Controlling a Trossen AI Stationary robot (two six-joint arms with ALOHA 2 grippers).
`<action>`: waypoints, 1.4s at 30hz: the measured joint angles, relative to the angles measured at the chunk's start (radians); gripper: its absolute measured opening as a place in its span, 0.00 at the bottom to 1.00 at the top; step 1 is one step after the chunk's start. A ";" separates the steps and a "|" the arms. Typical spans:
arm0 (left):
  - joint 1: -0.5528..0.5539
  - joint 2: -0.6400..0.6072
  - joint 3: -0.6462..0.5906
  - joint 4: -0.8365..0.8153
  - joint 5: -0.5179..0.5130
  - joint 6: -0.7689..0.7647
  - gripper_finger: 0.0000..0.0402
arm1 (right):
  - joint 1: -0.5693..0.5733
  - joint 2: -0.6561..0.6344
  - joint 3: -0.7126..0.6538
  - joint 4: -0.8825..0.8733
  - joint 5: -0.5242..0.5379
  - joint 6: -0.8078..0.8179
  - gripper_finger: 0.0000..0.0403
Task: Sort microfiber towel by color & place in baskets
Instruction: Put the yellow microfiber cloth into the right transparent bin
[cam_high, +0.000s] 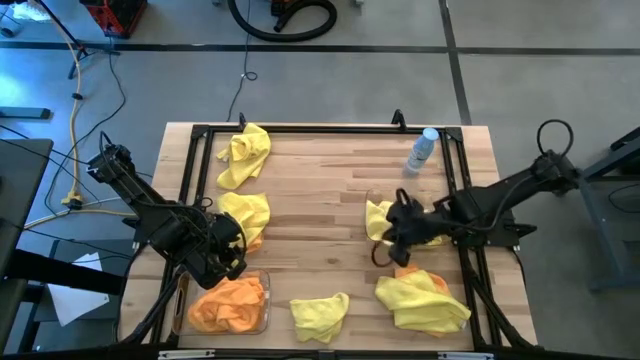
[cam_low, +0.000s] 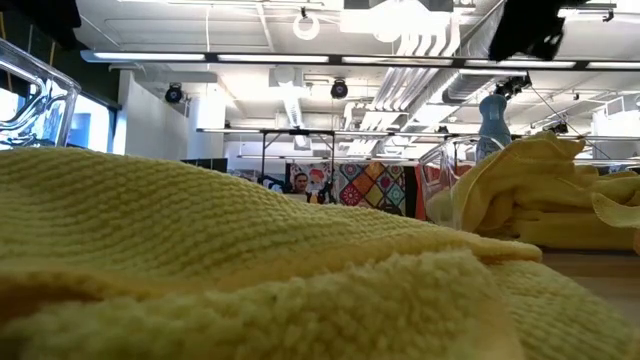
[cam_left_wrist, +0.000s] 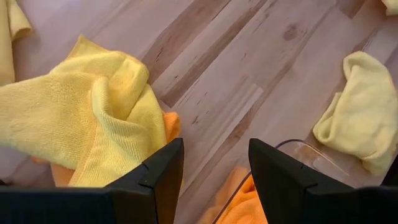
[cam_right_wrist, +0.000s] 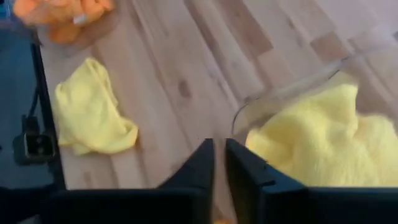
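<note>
Here the crumpled bright yellow microfiber towel with an orange cloth peeking from under it (cam_high: 246, 217) lies on the bare wood just beyond the clear plastic bin of orange towels (cam_high: 229, 303), and the left gripper (cam_high: 226, 255) hovers between them with its fingers spread and empty. To do this well, it should pinch only the orange layer, or lift the yellow off first. The right gripper (cam_high: 397, 232), fingers nearly pressed together on nothing, sits by the clear bin of yellow towels (cam_right_wrist: 267, 107).

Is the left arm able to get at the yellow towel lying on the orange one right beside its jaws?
Probably yes: the left gripper is open just beside the yellow towel, with only bare table between.
</note>
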 joint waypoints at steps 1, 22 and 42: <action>0.000 0.000 0.000 0.000 0.001 0.009 0.42 | 0.021 0.015 0.029 -0.044 0.001 0.030 0.02; 0.000 0.000 0.000 0.004 0.046 0.177 0.42 | 0.413 0.357 0.229 -0.402 -0.134 0.900 0.36; 0.000 0.000 0.000 0.006 0.046 0.210 0.42 | 0.462 0.651 0.229 -0.268 -0.258 0.936 0.44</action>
